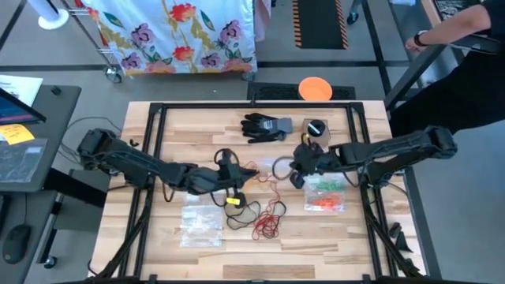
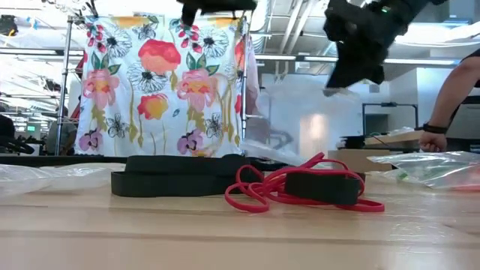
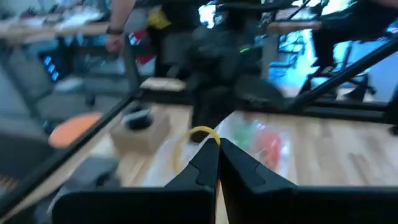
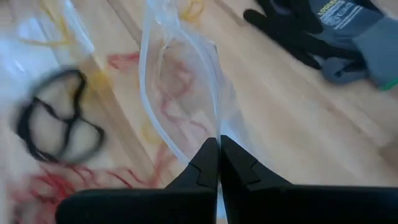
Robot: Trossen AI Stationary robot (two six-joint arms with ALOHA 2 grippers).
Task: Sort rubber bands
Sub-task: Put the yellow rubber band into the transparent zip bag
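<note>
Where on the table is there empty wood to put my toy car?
Bare wood lies along the near edge of the table, below the bag of sorted bands, and at the far left corner beside the black glove. The middle is crowded: loose rubber bands, clear bags, both grippers.

Rubber bands [image 1: 264, 217] mid-table, glove [image 1: 266, 126] behind them, filled bag [image 1: 325, 193] right, another bag [image 1: 200, 223] left.

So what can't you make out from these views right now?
- Left gripper: shut on a yellow rubber band; motion blur hides the grip.
- Right gripper: shut on a clear plastic bag; contents unclear through film.
- Low view: black glove hidden behind bands.
</note>
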